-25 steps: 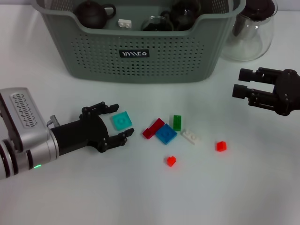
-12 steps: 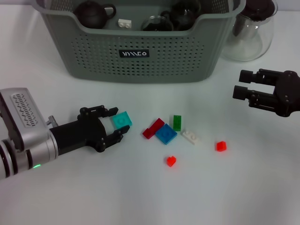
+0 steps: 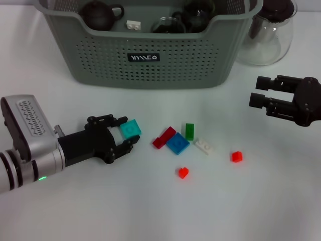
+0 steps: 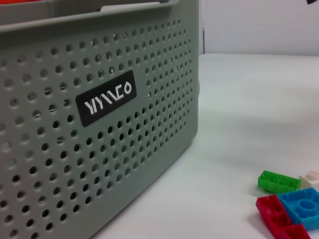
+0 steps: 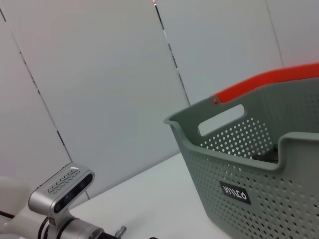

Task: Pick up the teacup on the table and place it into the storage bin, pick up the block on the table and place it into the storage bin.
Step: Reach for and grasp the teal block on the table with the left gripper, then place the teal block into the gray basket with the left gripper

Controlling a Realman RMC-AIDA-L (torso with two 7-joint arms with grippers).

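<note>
Left fingers: the left gripper lies low on the desk, fingers spread either side of the teal block, which sits at the fingertips, not yet pinched.
Change: over the last second the spread has narrowed and the tips have drawn in toward the block; the block has hardly moved. Likely the closing stroke of the pick.
Block's place: mid-desk, left of the loose cluster, in front of the bin.
Other blocks: a red, blue, green and white piece lie close together; two small red ones sit nearer the desk's front edge.
Right gripper: the right gripper hangs above the desk's right side, fingers apart, holding nothing, in the same spot as before.
Bin: at the desk's back edge, already holding dark teaware and a white block.
Task reading: no teacup is left on the desk, so the block step seems to be what remains.
</note>
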